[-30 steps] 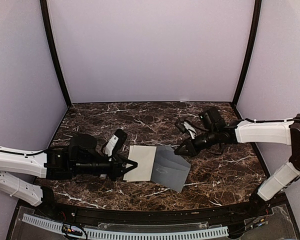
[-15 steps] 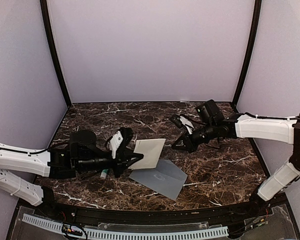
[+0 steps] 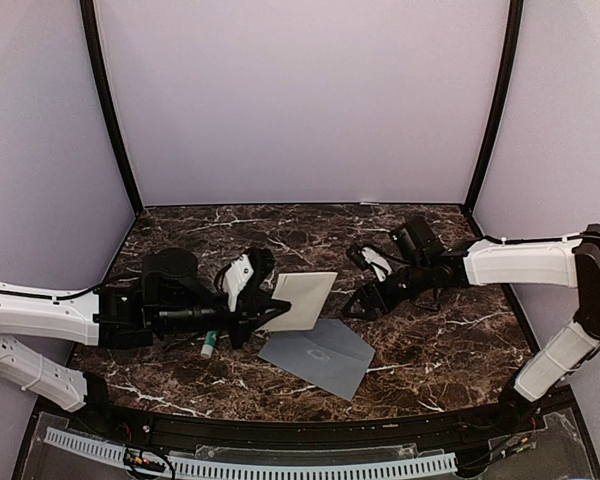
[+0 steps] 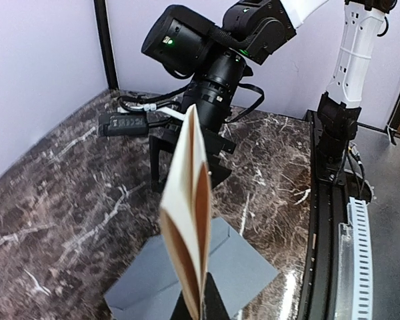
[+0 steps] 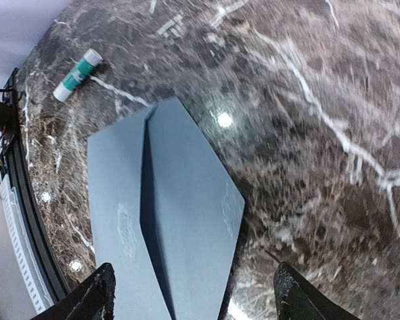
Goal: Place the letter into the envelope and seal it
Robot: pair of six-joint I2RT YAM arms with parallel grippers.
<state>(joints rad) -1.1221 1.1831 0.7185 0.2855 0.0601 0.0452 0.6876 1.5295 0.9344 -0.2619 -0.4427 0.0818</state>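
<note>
The letter (image 3: 305, 298), a cream-white folded sheet, is held off the table by its left edge, with my left gripper (image 3: 269, 314) shut on it. In the left wrist view the letter (image 4: 189, 193) stands edge-on above the pinching fingertips (image 4: 217, 303). The grey-blue envelope (image 3: 320, 355) lies flat on the marble just below and to the right of the letter. Its flap (image 5: 187, 200) is folded over, with a dark gap along the flap edge. My right gripper (image 3: 358, 304) hovers open over the envelope's far corner, and in the right wrist view the envelope (image 5: 120, 200) lies between its spread fingertips (image 5: 97, 297).
A white-and-green glue stick (image 3: 209, 345) lies on the marble table (image 3: 440, 350) under my left arm, and shows again as the glue stick (image 5: 78, 74) beyond the envelope. Purple walls enclose the table on three sides. A black rail (image 4: 323, 220) runs along the near edge.
The left gripper has lifted the letter up and away from the envelope, which now lies flat alone. The right gripper has opened.
</note>
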